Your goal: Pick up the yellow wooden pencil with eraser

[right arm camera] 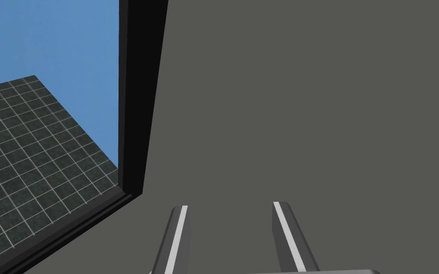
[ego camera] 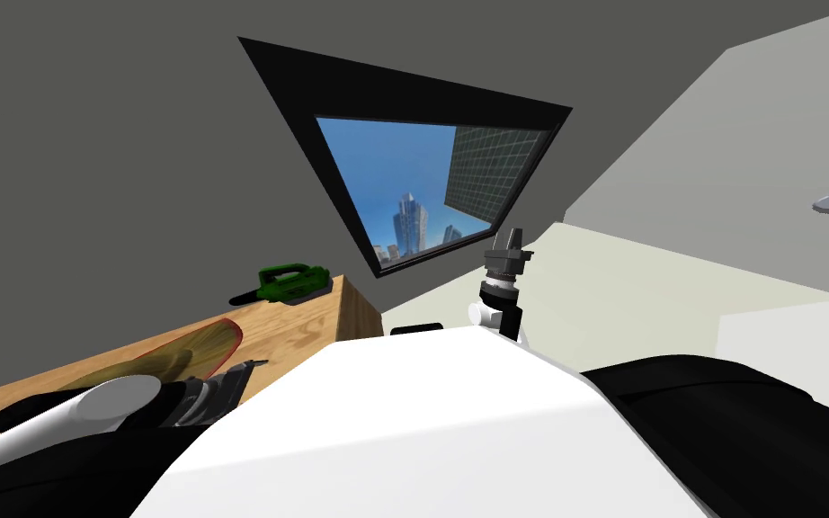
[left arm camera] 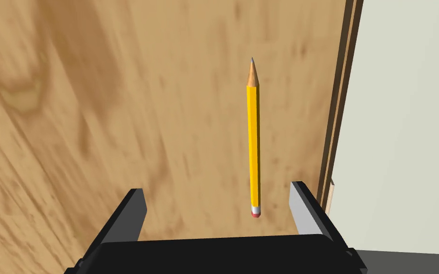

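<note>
A yellow pencil with a pink eraser and a sharpened tip lies flat on the wooden tabletop, close to the table's edge. My left gripper hovers over it, open. The eraser end lies between the two fingers, nearer one finger than the other, and the tip points away from the hand. Nothing is held. In the head view the left gripper reaches over the table at the lower left. My right gripper is raised in front of the window, and its fingers stand apart with nothing between them.
The table's edge runs just beside the pencil, with pale floor beyond it. A green tool sits at the table's far corner. A long yellowish object with a red rim lies on the table beside my left arm.
</note>
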Controlling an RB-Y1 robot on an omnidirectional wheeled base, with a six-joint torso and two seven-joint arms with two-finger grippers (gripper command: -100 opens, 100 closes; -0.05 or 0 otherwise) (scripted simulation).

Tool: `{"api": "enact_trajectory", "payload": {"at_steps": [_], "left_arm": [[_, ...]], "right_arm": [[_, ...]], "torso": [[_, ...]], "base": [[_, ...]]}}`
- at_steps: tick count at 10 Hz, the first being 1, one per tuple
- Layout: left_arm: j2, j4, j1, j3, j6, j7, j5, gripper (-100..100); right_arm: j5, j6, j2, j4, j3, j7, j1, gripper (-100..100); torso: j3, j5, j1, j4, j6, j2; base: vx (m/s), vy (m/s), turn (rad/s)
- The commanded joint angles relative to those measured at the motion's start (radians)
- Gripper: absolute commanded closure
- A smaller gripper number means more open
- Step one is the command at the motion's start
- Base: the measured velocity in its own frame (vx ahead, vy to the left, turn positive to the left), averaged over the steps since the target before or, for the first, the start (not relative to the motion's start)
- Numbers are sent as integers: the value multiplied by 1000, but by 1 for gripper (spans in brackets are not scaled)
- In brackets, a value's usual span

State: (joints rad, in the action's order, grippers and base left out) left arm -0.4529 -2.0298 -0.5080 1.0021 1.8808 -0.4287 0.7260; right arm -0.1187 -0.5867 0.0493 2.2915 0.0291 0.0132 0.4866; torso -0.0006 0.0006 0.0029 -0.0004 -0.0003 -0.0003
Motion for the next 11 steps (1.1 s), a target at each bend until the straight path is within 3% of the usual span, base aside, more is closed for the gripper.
{"api": "enact_trajectory", "payload": {"at_steps": [1, 3, 5, 6, 7, 10, 11], "left_arm": [[8, 4, -4, -2, 44, 10, 3, -100], [26, 9, -12, -5, 102, 19, 7, -100], [35, -1, -16, -6, 104, 22, 7, -100], [36, -1, -18, -5, 109, 21, 8, 0], [38, 28, -13, -28, 75, 21, -9, -100], [42, 65, -7, -57, 34, 20, -31, -100], [41, 54, -10, -48, 46, 19, -25, -100]], "right_arm": [[0, 0, 0, 0, 0, 0, 0, 0], [0, 0, 0, 0, 0, 0, 0, 0], [0, 0, 0, 0, 0, 0, 0, 0], [0, 0, 0, 0, 0, 0, 0, 0], [0, 0, 0, 0, 0, 0, 0, 0], [0, 0, 0, 0, 0, 0, 0, 0], [0, 0, 0, 0, 0, 0, 0, 0]], "torso": [[0, 0, 0, 0, 0, 0], [1, 0, 0, 0, 0, 1], [1, 0, -2, 0, 0, 2], [1, -1, -2, 1, 0, 2], [1, -1, -2, 1, 0, 2], [2, -1, -3, 1, 0, 4], [2, 2, -2, 1, 0, 4]], "base": [[19, 24, -13], [23, 31, -13], [0, 0, 0], [0, 0, 0], [-14, -8, -36], [-23, -8, -23], [-9, -5, -5]]}}
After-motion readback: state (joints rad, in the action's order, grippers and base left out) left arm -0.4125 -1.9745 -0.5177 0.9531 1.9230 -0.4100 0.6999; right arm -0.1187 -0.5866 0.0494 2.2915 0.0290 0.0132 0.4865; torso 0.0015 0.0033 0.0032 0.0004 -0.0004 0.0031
